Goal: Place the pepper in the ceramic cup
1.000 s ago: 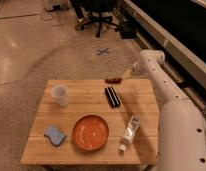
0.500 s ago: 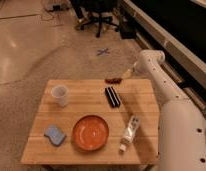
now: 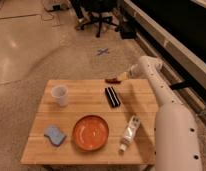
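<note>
Gripper (image 3: 124, 76) sat at the tabletop (image 3: 141, 100) far edge, just beside pepper (image 3: 113, 79); its grip could not be told. Cup (image 3: 59, 95) stood well apart.

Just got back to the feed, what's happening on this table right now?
The robot's gripper is at the far edge of the table, right beside the pepper, which sits at that edge. The ceramic cup stands upright near the left side, well apart, so the pepper is not in it yet. A black bar lies just in front of the pepper.

Office-like lab: speckled hard floor (image 3: 26, 45), rolling chair (image 3: 98, 12), tape cross (image 3: 102, 51); hand (image 3: 123, 76) at table (image 3: 142, 98) far edge.
</note>
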`<state>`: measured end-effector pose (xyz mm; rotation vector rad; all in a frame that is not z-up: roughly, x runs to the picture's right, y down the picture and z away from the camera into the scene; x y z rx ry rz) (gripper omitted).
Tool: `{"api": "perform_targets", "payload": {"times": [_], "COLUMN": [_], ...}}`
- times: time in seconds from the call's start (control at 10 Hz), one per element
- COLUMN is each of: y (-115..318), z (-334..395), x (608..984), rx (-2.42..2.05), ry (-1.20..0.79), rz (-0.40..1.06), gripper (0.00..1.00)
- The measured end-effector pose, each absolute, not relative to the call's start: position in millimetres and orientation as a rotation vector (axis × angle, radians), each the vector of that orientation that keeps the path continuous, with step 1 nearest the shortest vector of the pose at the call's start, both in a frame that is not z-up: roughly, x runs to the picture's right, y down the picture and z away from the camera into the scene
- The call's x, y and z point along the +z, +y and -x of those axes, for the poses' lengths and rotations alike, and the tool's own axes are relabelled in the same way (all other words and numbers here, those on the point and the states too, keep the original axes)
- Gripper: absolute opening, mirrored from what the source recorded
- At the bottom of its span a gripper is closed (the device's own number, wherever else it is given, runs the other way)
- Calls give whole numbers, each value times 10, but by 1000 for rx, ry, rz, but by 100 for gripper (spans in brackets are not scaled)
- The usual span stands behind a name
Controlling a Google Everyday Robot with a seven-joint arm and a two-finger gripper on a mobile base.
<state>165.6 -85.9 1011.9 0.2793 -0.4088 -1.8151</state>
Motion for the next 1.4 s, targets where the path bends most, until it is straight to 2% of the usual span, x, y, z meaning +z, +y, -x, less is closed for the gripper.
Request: {"api": "perform_targets", "payload": {"times": [0.2, 0.5, 1.1, 1.4], "y": [-804, -777, -703, -606], "z": [-1519, -1470, -1354, -1302], "x": [10253, 10411, 10663, 10690], "rx": [-1840, -1882, -1969, -2002], "ry": [-427, -419, -404, -434], "rz": [-376, -437, -480, -483], "gripper": [77, 77, 76, 51]}}
